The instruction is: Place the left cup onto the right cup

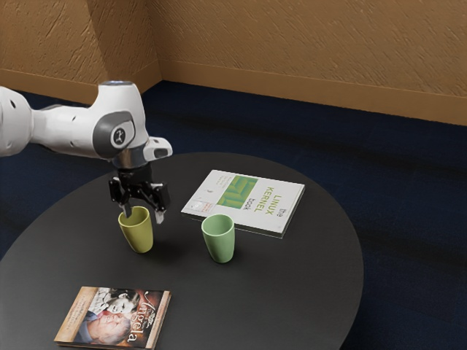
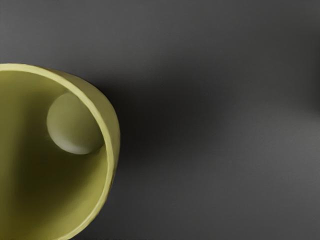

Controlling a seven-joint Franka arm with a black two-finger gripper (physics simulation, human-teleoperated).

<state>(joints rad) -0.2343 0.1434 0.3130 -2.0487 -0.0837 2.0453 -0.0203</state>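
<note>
As it gapes wide, the gripper (image 1: 144, 213) straddles the yellow cup (image 1: 137, 235)

Two cups (image 1: 136, 229) (image 1: 218, 238); two books (image 1: 244, 202) (image 1: 113, 317); one round black table (image 1: 306, 292).

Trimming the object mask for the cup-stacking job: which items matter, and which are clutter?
Job:
- yellow-green cup, under the gripper
- green cup, the target

Lying about:
- Linux Kernel book, behind the cups
- portrait-cover book, near the round black table front edge
</note>
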